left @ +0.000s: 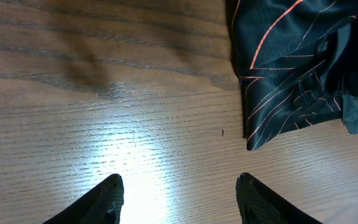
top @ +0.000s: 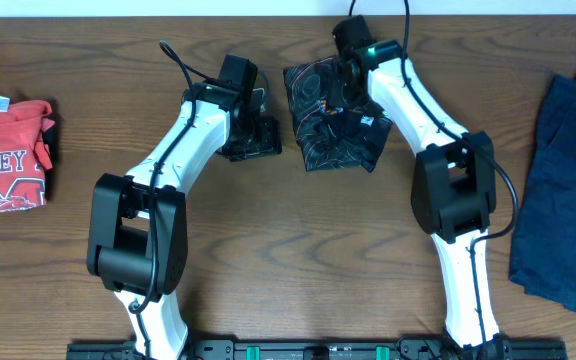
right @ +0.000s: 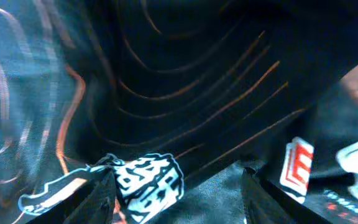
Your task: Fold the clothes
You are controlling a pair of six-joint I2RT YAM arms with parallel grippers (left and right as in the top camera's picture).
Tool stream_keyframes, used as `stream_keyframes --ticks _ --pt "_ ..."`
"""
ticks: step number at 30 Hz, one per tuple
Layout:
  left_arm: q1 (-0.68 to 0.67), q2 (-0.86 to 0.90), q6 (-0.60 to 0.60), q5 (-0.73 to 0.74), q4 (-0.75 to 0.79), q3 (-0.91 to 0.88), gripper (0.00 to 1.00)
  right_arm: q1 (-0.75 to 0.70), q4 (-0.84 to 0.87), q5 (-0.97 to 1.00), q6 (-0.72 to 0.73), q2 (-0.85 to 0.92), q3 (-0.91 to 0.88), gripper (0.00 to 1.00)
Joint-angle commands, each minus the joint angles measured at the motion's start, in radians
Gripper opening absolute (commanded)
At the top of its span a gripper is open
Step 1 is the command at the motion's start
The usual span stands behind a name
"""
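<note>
Left fingers (left: 104, 202) apart | right fingers (right: 266, 205) apart over 1 black jersey (top: 333, 120) | 1 red shirt (top: 8, 155) | 1 blue garment (top: 568, 190)

Both arms reach forward, elbows bent; the left gripper (left: 179, 196) and right gripper (right: 176, 190) have jaws spread apart

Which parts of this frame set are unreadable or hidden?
Overhead: the right arm covers part of the black jersey, so its fold is unclear.
Right wrist: jersey logos blurred, unreadable; right gripper contact with cloth unclear.
Overhead: blue garment cut by right edge, red shirt by left edge.
</note>
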Motion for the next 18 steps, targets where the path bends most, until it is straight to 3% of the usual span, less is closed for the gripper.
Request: stream_keyframes --ticks 1,12,18 --pt "0.002 -0.002 0.021 -0.002 -0.011 0.008 0.61 -0.009 0.019 0.004 0.075 0.007 -0.020 0.62" --pt "0.002 -0.002 0.021 -0.002 -0.023 0.008 0.61 -0.040 0.137 0.008 0.145 0.007 -0.020 0.41" --pt "0.002 -0.002 0.021 -0.002 -0.026 0.008 0.60 -0.037 0.139 0.008 0.159 0.009 -0.024 0.11"
